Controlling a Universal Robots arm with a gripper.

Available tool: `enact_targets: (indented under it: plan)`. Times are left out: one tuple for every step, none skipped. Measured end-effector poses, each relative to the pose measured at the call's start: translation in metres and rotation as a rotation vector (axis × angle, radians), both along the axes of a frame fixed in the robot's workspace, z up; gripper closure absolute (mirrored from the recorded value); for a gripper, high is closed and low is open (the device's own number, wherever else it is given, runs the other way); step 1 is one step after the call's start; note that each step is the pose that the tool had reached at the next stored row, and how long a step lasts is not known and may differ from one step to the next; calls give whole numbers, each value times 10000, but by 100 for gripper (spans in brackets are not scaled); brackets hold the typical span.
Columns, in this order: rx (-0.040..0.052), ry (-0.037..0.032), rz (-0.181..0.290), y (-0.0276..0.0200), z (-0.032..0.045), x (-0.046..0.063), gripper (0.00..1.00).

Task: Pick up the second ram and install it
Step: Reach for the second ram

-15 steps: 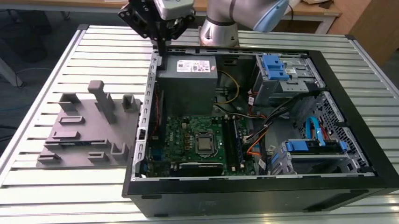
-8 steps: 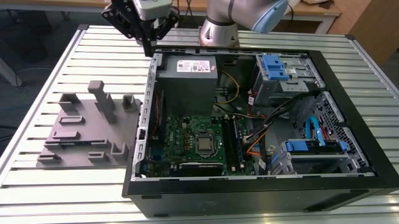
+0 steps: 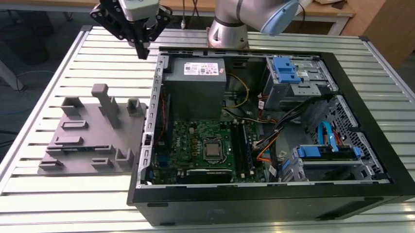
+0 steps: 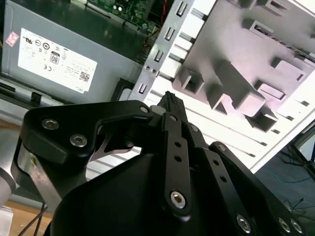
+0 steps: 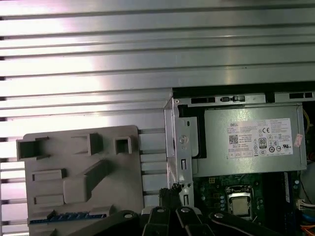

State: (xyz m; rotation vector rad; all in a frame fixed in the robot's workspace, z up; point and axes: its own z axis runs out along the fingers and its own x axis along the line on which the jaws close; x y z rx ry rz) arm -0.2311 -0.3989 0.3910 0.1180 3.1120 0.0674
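standing on its long edge in the slotted end holders of the grey holder tray [image 5: 123,196]: second ram [image 5: 69,216], blue board with a row of dark chips, seen in the first wrist view at the tray end away from the tall posts. not gripped and not touched.

long axis: parallel to the slats of the worktop [image 3: 97,58], running from the exterior view's left to its right.

gripper [image 3: 141,52]: fingers drawn together to a point, nothing seen between them. it hangs above the worktop at the far end of the scene in the exterior view, past the posted end of the tray and just beside the far corner of the computer case [image 3: 259,204] on the exterior view's left.

relation: the ram is well apart from the gripper, on the opposite end of the tray. from the fingertips it lies toward the near side of the exterior view and somewhat toward that view's left, with the tray's posts standing between the two.

destination side: the open case lies on the exterior view's right of the tray, with the power supply [image 3: 194,73] at its far end and the motherboard [image 3: 188,141] nearer. the memory slots [image 3: 244,145] appear to run near-to-far, crosswise to the ram's present lie.
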Motion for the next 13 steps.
enact_targets:
  plan:
    - [0, 0, 0, 0, -1, -20, 93]
    - [0, 0, 1, 0, -2, -41, 93]
    - [0, 0, 1, 0, -3, -62, 93]
    - [0, 0, 1, 0, -4, -84, 93]
    - [1, -1, 0, 0, -6, -108, 93]
    - [1, 0, -1, 0, -7, -132, 93]
    - [0, 0, -1, 0, -9, -156, 93]
    - [0, 0, 0, 0, -11, -183, 93]
    - [1, -1, 0, 0, -13, -210, 93]
    - [0, 0, 1, 0, -15, -234, 93]
    - [0, 0, 1, 0, -17, -258, 93]
    - [1, -1, 1, 0, -20, -282, 93]
    - [0, -1, 0, 0, -22, -306, 93]
